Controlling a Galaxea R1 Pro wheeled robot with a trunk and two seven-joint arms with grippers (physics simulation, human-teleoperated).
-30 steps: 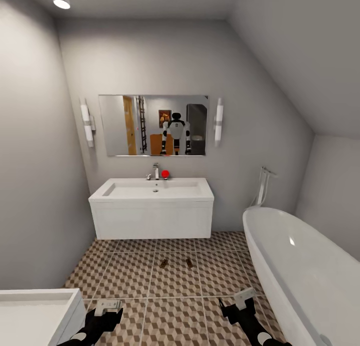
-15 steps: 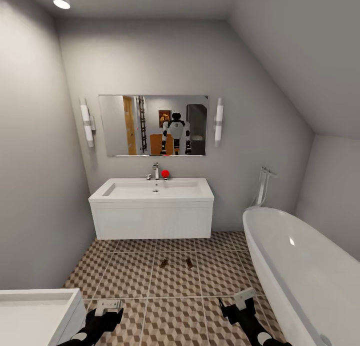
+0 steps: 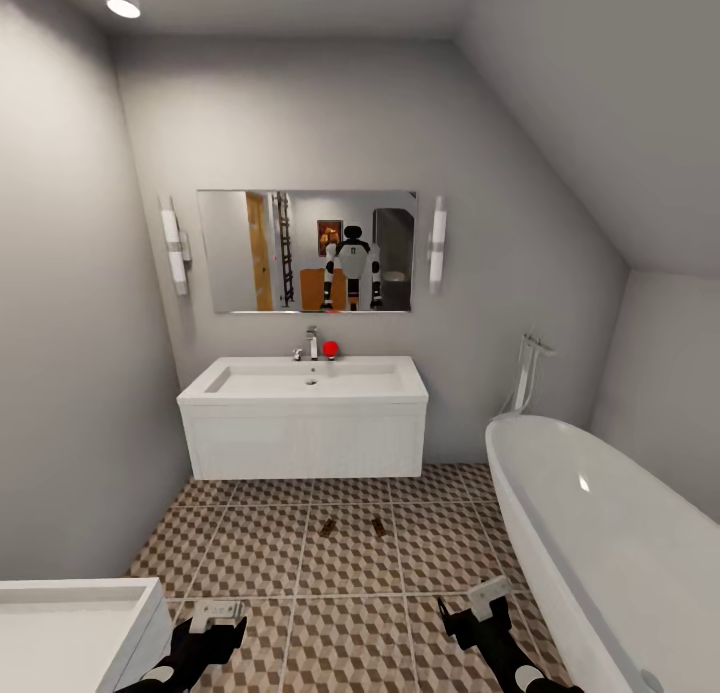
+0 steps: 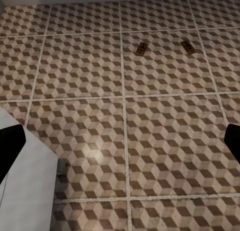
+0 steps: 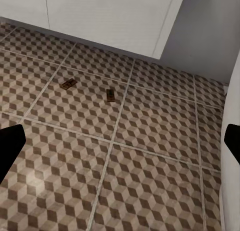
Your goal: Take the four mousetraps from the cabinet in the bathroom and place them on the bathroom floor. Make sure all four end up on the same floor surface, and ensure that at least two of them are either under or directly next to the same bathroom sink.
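Note:
Two mousetraps [image 3: 327, 527] [image 3: 378, 526] lie flat on the cube-patterned bathroom floor [image 3: 350, 563], a short way in front of the white sink vanity [image 3: 303, 418]. The left wrist view shows them as mousetraps [image 4: 141, 49] [image 4: 188, 47], the right wrist view as mousetraps [image 5: 68, 83] [image 5: 110, 94]. My left gripper [image 3: 216, 613] and right gripper [image 3: 488, 598] hang low over the tiles, well short of the traps. Both stand open, fingertips [image 4: 10, 146] [image 5: 10, 146] wide apart, with nothing between them. The orange-brown cabinet is out of direct view; it shows behind me in the mirror [image 3: 306, 251].
A white oval bathtub [image 3: 600, 543] fills the right side. A white fixture's corner [image 3: 70, 633] sits at the lower left, close to my left arm. A red ball [image 3: 330, 349] rests by the chrome tap [image 3: 312, 343]. Grey walls close the room on three sides.

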